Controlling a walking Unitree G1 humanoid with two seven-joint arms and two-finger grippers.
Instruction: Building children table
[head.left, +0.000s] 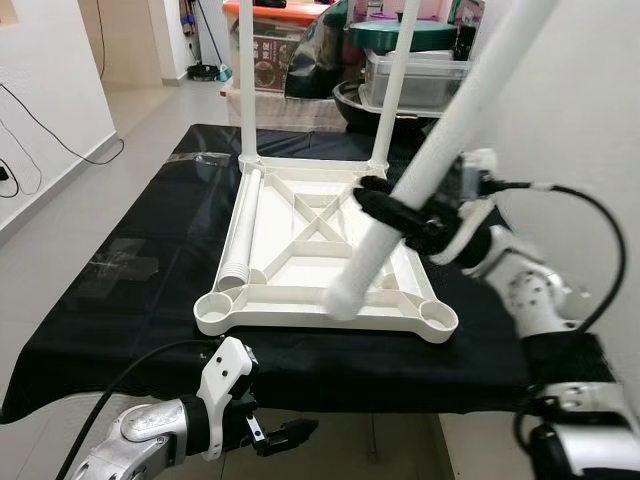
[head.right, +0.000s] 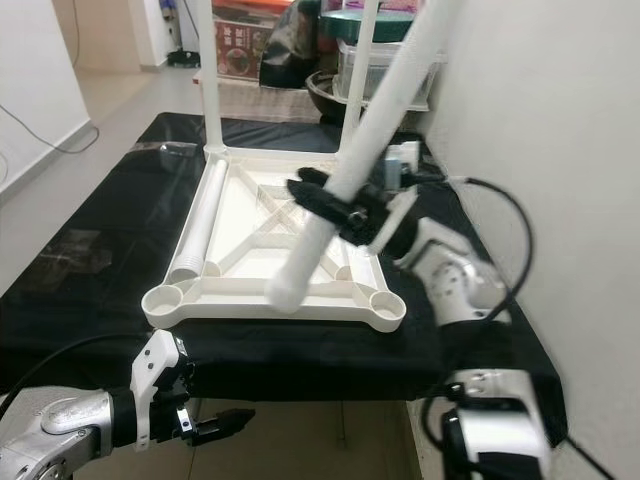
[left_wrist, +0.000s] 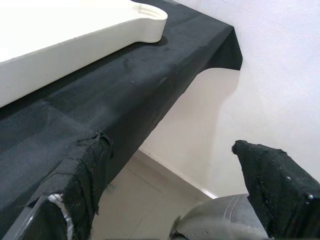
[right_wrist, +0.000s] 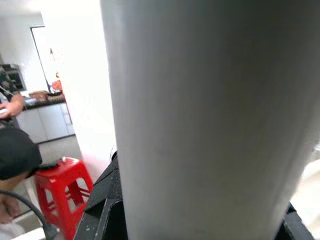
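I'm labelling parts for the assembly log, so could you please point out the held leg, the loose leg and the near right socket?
Held leg (head.left: 440, 155), left eye view, mid shaft.
Loose leg (head.left: 243, 222), left eye view, mid shaft.
Near right socket (head.left: 437, 315), left eye view, rim.

Upturned tabletop (head.left: 300, 290) on cloth-covered table (head.left: 120, 300), loose leg (head.left: 240, 225) lying along its left side

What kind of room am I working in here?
Likely a lived-in home, maybe a hallway by a storage corner: tiled floor, stacked plastic storage boxes behind the black-covered table, and a red stool.
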